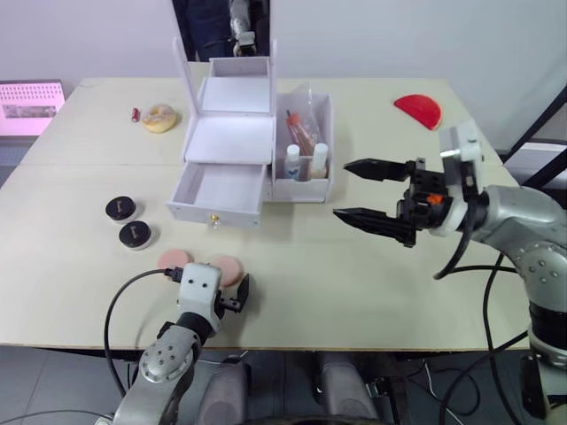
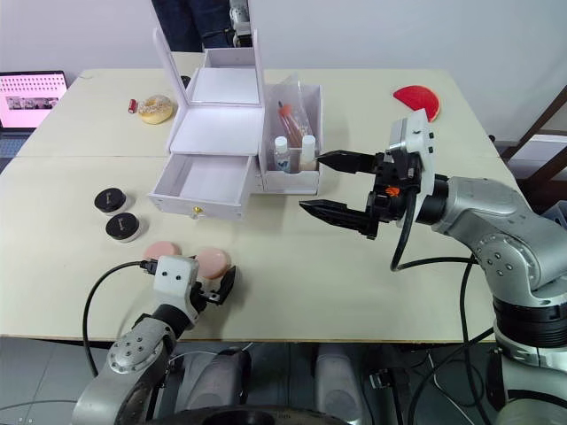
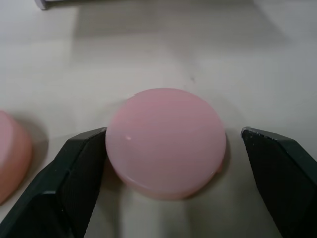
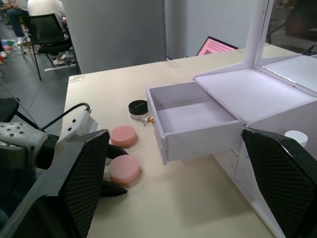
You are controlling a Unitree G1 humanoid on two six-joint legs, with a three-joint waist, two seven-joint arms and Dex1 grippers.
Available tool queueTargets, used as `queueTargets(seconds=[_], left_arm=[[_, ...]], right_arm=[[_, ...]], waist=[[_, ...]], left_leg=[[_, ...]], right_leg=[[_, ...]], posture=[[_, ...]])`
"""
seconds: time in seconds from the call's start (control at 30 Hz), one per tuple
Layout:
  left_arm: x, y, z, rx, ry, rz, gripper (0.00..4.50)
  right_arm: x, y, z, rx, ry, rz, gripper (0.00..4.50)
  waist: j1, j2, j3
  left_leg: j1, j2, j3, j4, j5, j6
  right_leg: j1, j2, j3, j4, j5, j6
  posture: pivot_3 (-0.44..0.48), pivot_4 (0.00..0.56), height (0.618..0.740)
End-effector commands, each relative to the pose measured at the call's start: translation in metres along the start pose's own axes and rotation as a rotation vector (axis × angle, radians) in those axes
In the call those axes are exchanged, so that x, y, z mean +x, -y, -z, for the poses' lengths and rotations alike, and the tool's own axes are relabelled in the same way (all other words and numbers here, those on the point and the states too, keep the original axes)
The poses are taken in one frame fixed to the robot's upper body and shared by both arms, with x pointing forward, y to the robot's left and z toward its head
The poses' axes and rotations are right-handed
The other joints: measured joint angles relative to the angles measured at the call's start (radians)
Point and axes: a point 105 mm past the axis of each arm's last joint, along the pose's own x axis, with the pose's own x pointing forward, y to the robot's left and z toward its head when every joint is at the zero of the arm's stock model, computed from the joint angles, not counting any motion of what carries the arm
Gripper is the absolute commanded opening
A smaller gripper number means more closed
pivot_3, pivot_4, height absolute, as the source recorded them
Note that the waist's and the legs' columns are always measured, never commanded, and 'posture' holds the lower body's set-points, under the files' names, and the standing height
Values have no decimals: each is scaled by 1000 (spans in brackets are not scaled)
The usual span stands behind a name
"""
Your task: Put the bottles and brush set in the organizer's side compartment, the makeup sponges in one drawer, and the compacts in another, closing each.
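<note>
The white organizer (image 1: pixel 227 124) stands mid-table with its lower drawer (image 1: pixel 219 189) pulled out and empty. Its side compartment (image 1: pixel 326 142) holds two white-capped bottles (image 1: pixel 293 160) and the brush set (image 1: pixel 299 128) in a clear sleeve. Two pink makeup sponges lie near the front edge. My left gripper (image 3: pixel 173 133) is open around the right sponge (image 3: pixel 166 141), one finger touching its edge. The other sponge (image 1: pixel 174 258) lies just left of it. Two black compacts (image 1: pixel 120 208) (image 1: pixel 135 235) sit left of the drawer. My right gripper (image 1: pixel 342 189) hovers open and empty, right of the organizer.
A red half-round piece (image 1: pixel 419 109) lies at the far right of the table. A round tan object (image 1: pixel 160 117) and a small red item (image 1: pixel 135 113) lie at the far left. A pink screen (image 1: pixel 31 106) stands at the left edge. A person (image 1: pixel 208 27) is reflected in the organizer's raised mirror.
</note>
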Motion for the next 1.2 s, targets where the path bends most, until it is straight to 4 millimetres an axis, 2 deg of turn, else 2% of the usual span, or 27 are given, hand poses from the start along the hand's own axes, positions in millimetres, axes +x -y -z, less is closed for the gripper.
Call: queueTargets(seconds=[0.03, 0.17, 0.4, 0.8, 0.9, 0.97, 1.2], left_arm=[[-5, -2, -16, 14, -24, -1, 4469], [-1, -2, -21, 5, -103, -8, 4469], [6, -3, -17, 9, -190, -26, 4469], [9, -1, -18, 0, -213, -16, 4469], [9, 0, -20, -1, -209, -14, 3586], [8, 1, -23, 0, -204, -10, 2729], [-4, -3, -33, 27, -170, -3, 2729]], right_arm=[[1, -7, -8, -36, 20, -15, 4500], [2, -7, -7, -32, 20, -12, 4500], [3, -7, -9, -35, 26, -5, 4500], [3, -7, -10, -37, 24, 15, 4500], [3, -6, -9, -37, 23, 18, 4500], [3, -6, -9, -36, 23, 18, 4500], [4, -6, -7, -33, 21, 16, 4500]], waist=[[0, 0, 0], [0, 0, 0], [-1, 0, 0], [-1, 0, 0], [0, 0, 0], [0, 0, 0], [-1, 0, 0]], left_leg=[[0, 0, 0, 0, 0, 0], [1, 0, 0, 0, 0, 0], [2, 0, 0, -1, 0, 0], [3, 0, 0, 0, 0, 0], [3, 0, 0, 0, 0, 0], [3, 0, 0, 0, 0, 0], [3, 0, 0, 0, 0, 0]], right_leg=[[0, 0, 0, 0, 0, 0], [1, 0, 0, 0, 0, 0], [1, 0, 0, 1, 2, -3], [3, 0, 0, 1, 0, 1], [3, 0, 0, 1, 0, 1], [3, 0, 0, 1, 0, 1], [3, 0, 0, 0, 0, 1]], posture=[[0, 150, 739], [0, 150, 739], [0, 150, 739], [0, 150, 739], [0, 150, 739], [0, 150, 739], [0, 150, 739]])
